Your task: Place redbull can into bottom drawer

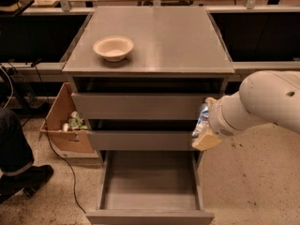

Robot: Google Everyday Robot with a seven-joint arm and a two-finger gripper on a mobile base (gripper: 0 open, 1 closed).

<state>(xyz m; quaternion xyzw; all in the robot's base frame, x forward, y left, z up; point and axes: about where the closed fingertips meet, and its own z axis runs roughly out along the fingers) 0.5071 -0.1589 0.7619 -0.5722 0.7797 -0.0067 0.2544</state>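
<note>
My gripper (204, 129) hangs at the right front corner of the cabinet, level with the middle drawer. It is shut on the redbull can (202, 118), of which only a blue and silver patch shows between a beige fingertip (206, 140) and the white arm. The bottom drawer (150, 184) is pulled open below and to the left of the gripper, and its grey tray holds nothing. The can is above the drawer's right rim, not inside it.
A beige bowl (113, 47) sits on the cabinet top (178, 41). The two upper drawers (140, 106) are shut. A cardboard box (65, 125) with small items stands on the floor at the left, beside a person's leg and shoe (21, 168). Cables lie on the floor.
</note>
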